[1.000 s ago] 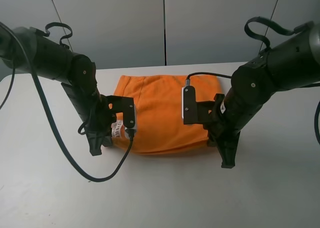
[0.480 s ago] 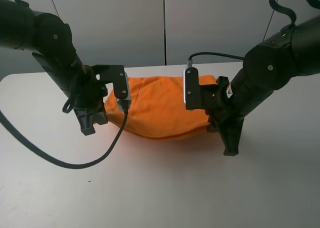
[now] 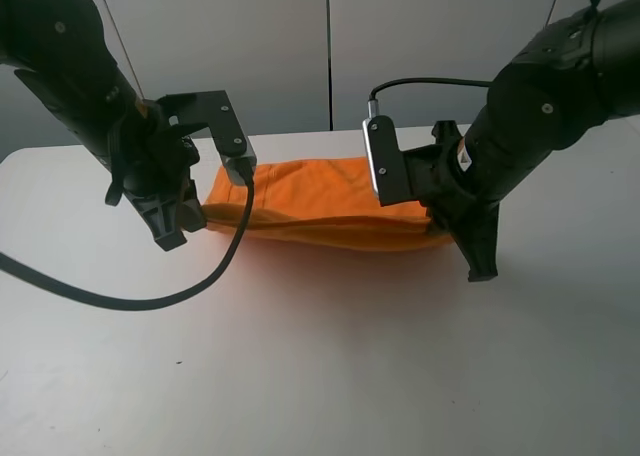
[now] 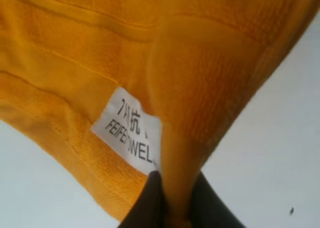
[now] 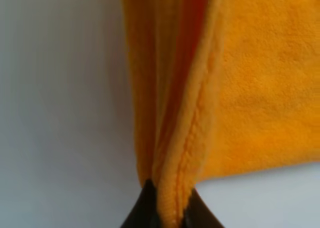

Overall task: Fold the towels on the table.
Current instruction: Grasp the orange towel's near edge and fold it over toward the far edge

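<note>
Orange towel [image 3: 320,201] held by both ends above the white table [image 3: 320,376].

The cloth stretches sideways over the far middle of the table and sags slightly between the two arms. Its near edge looks lifted, with a shadow beneath, though from the high view I cannot tell whether the far edge rests on the surface. The left gripper [image 4: 172,208] is closed tight on the towel's left corner, pinching a fold just beside the white label [image 4: 127,130] with dark print. The right gripper [image 5: 167,213] is likewise clamped on the right end, nipping a doubled hem edge.
</note>
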You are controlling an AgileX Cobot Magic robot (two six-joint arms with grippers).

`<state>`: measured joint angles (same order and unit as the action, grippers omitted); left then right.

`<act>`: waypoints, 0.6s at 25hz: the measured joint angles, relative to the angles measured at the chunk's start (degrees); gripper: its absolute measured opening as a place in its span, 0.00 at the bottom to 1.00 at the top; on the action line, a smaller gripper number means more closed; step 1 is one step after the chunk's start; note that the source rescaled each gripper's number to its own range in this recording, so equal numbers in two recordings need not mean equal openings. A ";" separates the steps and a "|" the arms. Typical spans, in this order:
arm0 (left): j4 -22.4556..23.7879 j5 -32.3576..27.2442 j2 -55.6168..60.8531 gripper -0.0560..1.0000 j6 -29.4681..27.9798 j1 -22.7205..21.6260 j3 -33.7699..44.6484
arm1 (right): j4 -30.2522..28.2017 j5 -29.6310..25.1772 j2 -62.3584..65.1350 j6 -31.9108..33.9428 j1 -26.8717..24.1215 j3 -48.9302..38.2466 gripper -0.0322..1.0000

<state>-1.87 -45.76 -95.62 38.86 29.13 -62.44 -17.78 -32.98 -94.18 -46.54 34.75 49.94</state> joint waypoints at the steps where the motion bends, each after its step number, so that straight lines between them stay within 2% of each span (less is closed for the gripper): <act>1: 0.13 0.26 -0.01 0.05 -0.72 0.00 0.00 | -2.25 0.15 0.00 0.79 0.00 0.00 0.03; 6: 4.34 4.07 -0.01 0.05 -6.88 0.00 0.00 | -9.81 2.28 0.00 4.23 0.04 0.36 0.03; 15: 14.09 9.93 -0.01 0.05 -15.47 0.00 0.00 | -13.19 2.77 -3.50 5.53 -1.25 7.99 0.03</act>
<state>12.22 -35.83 -95.63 23.40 29.13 -62.44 -30.97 -30.20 -97.67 -41.02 33.50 57.94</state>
